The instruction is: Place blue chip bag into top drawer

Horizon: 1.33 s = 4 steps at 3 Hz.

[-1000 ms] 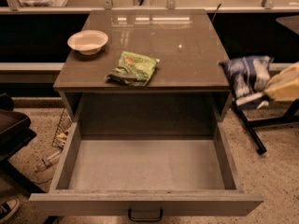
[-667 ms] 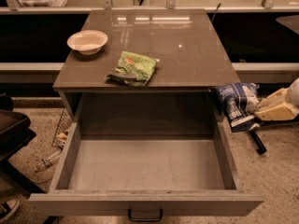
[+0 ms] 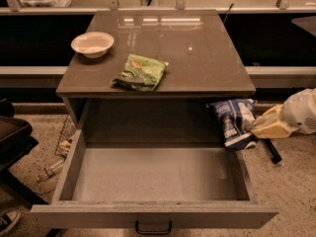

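Blue chip bag (image 3: 232,120) is crinkly dark-blue foil with white patches. It's hanging just below the right edge of the counter (image 3: 163,48), over the back right corner of the open top drawer (image 3: 148,215). Long axis is roughly up-down, leaning a bit. The tool (image 3: 257,131) comes in from the right, clamped on its lower right edge.

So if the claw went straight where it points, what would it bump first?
The claw, right of the drawer holding the blue chip bag, points left: probably just open space above the drawer, though depth is unclear.
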Tool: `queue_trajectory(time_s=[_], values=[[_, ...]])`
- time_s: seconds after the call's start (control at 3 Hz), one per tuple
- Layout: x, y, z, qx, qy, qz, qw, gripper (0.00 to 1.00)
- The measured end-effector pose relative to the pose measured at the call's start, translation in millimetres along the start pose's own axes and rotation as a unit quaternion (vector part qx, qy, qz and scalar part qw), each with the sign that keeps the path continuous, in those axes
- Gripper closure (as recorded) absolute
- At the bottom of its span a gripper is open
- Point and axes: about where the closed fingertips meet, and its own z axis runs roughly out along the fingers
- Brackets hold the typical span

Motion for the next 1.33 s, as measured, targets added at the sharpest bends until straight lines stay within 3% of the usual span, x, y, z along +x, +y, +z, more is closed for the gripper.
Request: queue_trajectory(time_s=[0.33,0.67,1.0,1.33], values=[[-20,57,87,-0.066,-0.019,-0.059,0.9959,1.00],[-41,88,129,-0.102,-0.031,-0.093,0.9900,1.00],[-62,102,180,-0.103,-0.018,-0.083,0.9911,0.74],[-62,101,177,-0.102,-0.019,-0.085,0.9910,0.51]])
